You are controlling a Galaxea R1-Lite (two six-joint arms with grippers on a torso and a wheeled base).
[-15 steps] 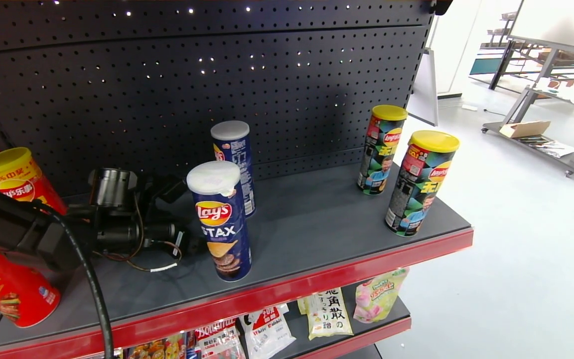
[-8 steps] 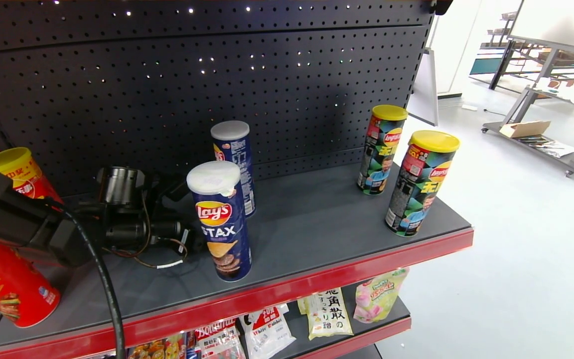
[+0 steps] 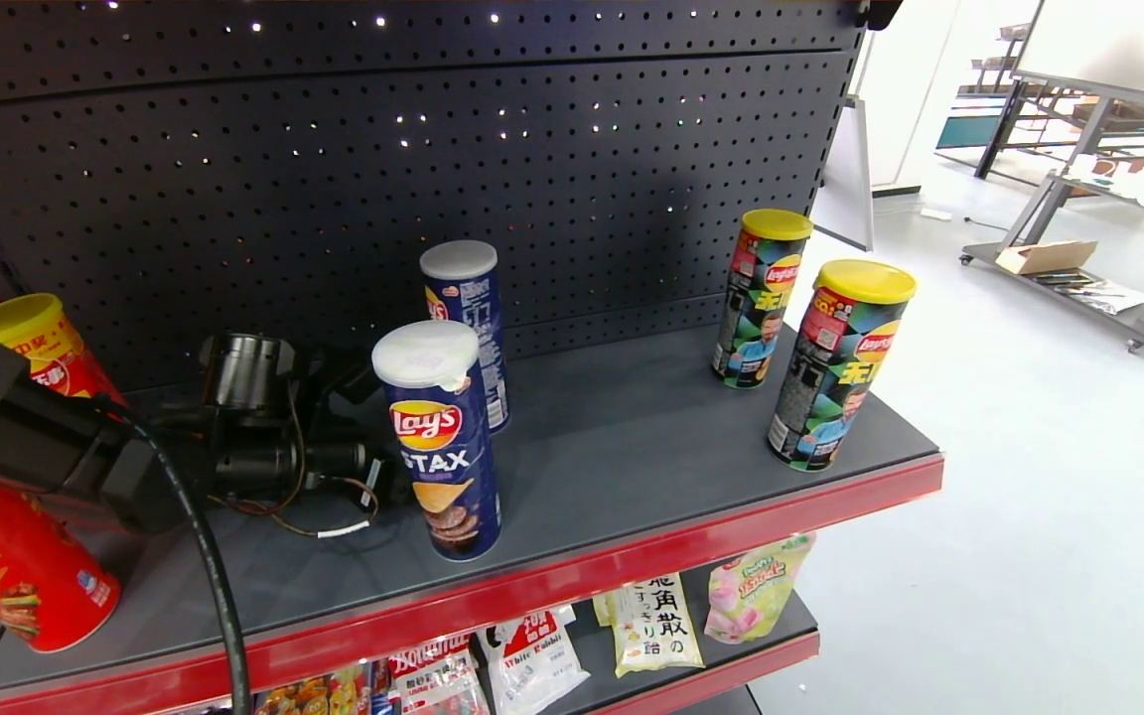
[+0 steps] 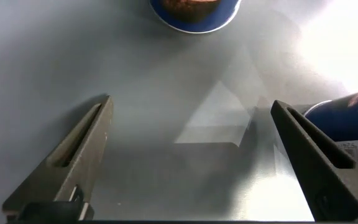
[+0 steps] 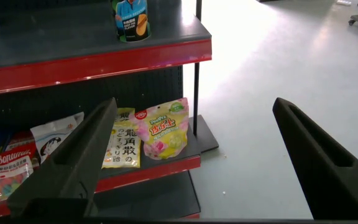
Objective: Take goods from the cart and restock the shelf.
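On the dark shelf (image 3: pixel 632 457) two blue chip cans stand upright, one in front (image 3: pixel 438 442) and one behind it (image 3: pixel 465 328). Two green-black cans with yellow lids (image 3: pixel 838 362) (image 3: pixel 763 298) stand at the shelf's right end. Two red cans (image 3: pixel 11 566) (image 3: pixel 41 353) stand at the left. My left gripper (image 3: pixel 363 427) rests low over the shelf just left of the front blue can. In the left wrist view the left gripper (image 4: pixel 191 104) is open and holds nothing, with the base of a blue can (image 4: pixel 194 7) ahead and another (image 4: pixel 353 121) beside one finger. My right gripper (image 5: pixel 194 102) is open and empty, out in front of the lower shelves.
A black pegboard (image 3: pixel 532 149) backs the shelf, and a red strip (image 3: pixel 582 576) marks its front edge. Snack bags (image 3: pixel 651 621) (image 5: pixel 160 127) fill the lower shelf. Open floor lies to the right, with metal racks (image 3: pixel 1078 268) far off.
My left arm has slid a little to the right along the shelf, closer to the blue cans. The cans have not moved.
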